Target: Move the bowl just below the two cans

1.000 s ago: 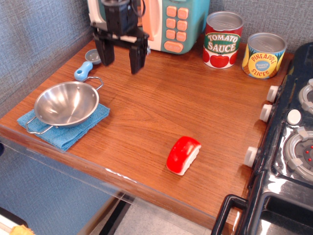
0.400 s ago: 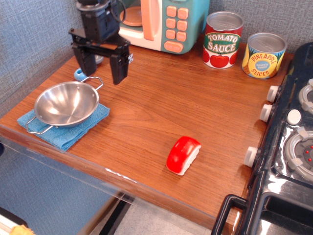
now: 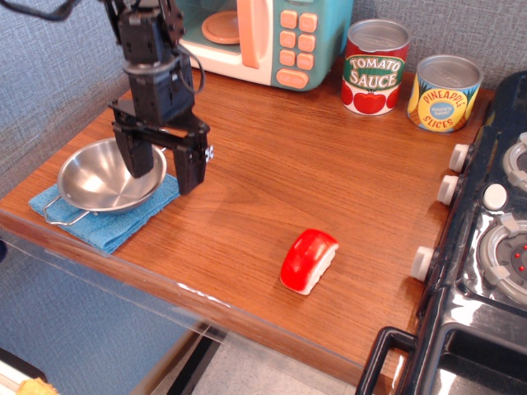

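The shiny steel bowl with wire loop handles sits on a blue cloth at the front left of the wooden counter. My black gripper is open and hangs over the bowl's right rim, one finger inside the bowl and the other just outside it to the right. The red Tomato Sauce can and the yellow-and-blue Pineapple Slices can stand side by side at the back right, far from the bowl.
A toy microwave stands at the back, left of the cans. A red and white toy piece lies near the front middle. A black toy stove with white knobs runs along the right edge.
My gripper has moved forward and down from in front of the microwave to the bowl's right rim, staying open. It now hides the blue-handled scoop seen earlier. The bowl has not moved.
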You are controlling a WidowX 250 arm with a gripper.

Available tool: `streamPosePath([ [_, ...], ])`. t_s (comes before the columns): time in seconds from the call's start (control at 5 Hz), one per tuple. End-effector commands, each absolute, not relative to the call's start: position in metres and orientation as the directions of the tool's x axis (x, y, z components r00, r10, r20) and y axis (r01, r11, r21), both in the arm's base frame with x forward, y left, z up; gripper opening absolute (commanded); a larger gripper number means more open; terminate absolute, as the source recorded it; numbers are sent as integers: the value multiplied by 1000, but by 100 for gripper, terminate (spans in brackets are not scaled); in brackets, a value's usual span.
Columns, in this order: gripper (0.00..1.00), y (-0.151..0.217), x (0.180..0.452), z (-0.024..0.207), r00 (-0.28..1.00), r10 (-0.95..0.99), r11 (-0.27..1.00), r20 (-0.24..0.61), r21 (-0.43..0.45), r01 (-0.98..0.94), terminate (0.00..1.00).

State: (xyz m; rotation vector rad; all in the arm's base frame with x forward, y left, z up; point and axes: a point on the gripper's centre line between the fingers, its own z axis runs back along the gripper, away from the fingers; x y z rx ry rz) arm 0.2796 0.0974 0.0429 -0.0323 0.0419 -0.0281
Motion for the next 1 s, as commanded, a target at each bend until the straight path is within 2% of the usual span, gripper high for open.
streamPosePath([
  [0.0,100,107,283,36,1000,8,1000,-4,8,-8,0],
  [0.2,0,108,286,29,1000,8,1000,-16,29,-7,0],
  [0.6,0,108,289,26,1000,14,999,-21,39,-13,0],
  [0.8,0,105,291,37,1000,1,1000,8,20,-1,0],
])
